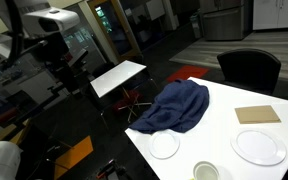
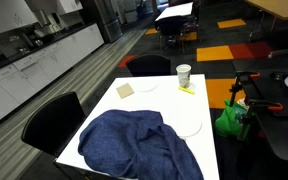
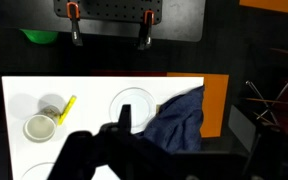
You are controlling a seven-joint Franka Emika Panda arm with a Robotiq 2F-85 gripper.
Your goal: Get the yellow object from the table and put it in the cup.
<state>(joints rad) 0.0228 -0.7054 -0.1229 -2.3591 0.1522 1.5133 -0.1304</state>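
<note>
The yellow object (image 3: 68, 108) is a thin stick lying flat on the white table (image 3: 94, 85), just beside the cup (image 3: 39, 126). It also shows in an exterior view (image 2: 187, 90), in front of the cup (image 2: 184, 74). The cup stands upright near the table's corner and also shows in an exterior view (image 1: 205, 171). My gripper (image 3: 124, 128) is a dark silhouette at the bottom of the wrist view, high above the table and far from both. Only one finger stands out, so its jaws are unclear. The arm (image 1: 49, 22) is raised off to the table's side.
A crumpled blue cloth (image 2: 134, 145) covers much of the table. A small white plate lies between cloth and cup. A large plate and a tan square board (image 1: 257, 114) also lie there. Black chairs (image 2: 149, 65) stand at the edges.
</note>
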